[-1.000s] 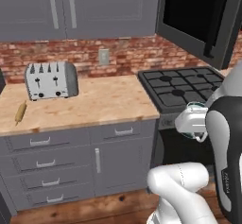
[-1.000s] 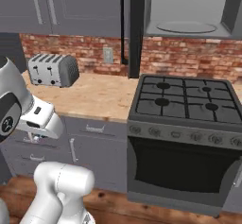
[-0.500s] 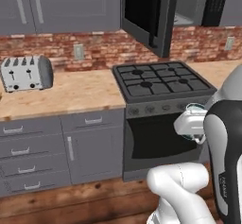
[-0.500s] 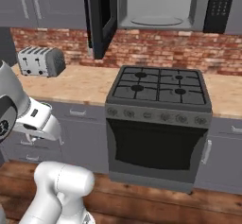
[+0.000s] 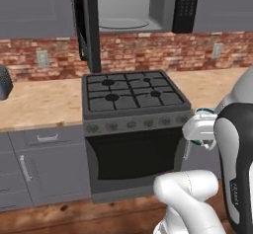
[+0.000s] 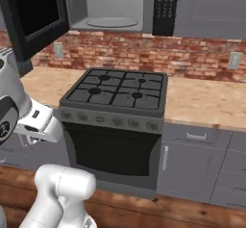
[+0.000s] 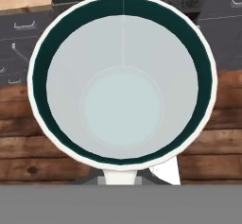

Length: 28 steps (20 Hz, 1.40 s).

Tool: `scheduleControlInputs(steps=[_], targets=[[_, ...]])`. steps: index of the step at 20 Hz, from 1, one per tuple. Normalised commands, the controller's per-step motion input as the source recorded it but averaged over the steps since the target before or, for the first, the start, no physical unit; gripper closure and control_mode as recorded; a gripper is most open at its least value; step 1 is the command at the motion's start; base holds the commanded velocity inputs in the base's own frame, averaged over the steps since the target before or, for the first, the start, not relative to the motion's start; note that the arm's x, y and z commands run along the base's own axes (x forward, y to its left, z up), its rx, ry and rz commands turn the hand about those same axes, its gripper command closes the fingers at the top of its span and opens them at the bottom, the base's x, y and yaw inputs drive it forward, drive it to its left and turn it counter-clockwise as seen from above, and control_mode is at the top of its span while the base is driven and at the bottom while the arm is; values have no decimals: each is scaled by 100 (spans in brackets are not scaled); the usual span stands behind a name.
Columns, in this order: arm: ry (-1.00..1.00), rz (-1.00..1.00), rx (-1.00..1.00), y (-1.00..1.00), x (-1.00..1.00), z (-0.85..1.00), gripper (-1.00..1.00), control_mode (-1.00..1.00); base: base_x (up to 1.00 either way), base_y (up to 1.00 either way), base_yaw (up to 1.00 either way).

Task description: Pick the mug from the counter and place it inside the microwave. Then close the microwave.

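Surface [image 5: 39,104]: tan wood-grain slab on either side of the stove, above grey drawers [image 6: 202,136] with silver handles, higher than the end effector and beyond it. Stove [image 5: 132,93]: black four-burner gas top with a dark oven door [image 6: 113,150], set into the surface ahead of the end effector. Microwave [image 6: 166,8]: dark box mounted above the stove, well above the end effector; door [image 5: 85,20] swung fully open toward the left, light grey interior with a round turntable [image 6: 114,22] exposed, black keypad panel on its right side. Brick backsplash [image 6: 192,54] between surface and microwave. Wooden floor [image 7: 28,142] below. End effector [image 5: 202,132]: carried low in front of the oven at about drawer height, off to the right of the stove in the left base view; drawn together, clamped on the mug. Mug [image 7: 122,79]: pale blue-grey cup with a teal band inside its white rim, held directly at the end effector, mouth facing the hand camera, interior empty; a teal sliver of its rim [image 5: 203,112] shows above the white hand.
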Motion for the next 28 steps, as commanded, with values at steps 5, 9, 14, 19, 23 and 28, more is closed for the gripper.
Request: scheduleControlInputs(steps=[5,9,14,19,23,28], targets=[[0,0,0,0,0,0,100,100,93,-68,15],[0,0,0,0,0,0,100,100,84,-10,5],[0,0,0,0,0,0,100,100,1,27,-5],[0,0,0,0,0,0,100,100,-1,22,-22],[0,0,0,0,0,0,100,100,0,36,-30],[0,0,0,0,0,0,100,100,1,58,-16]])
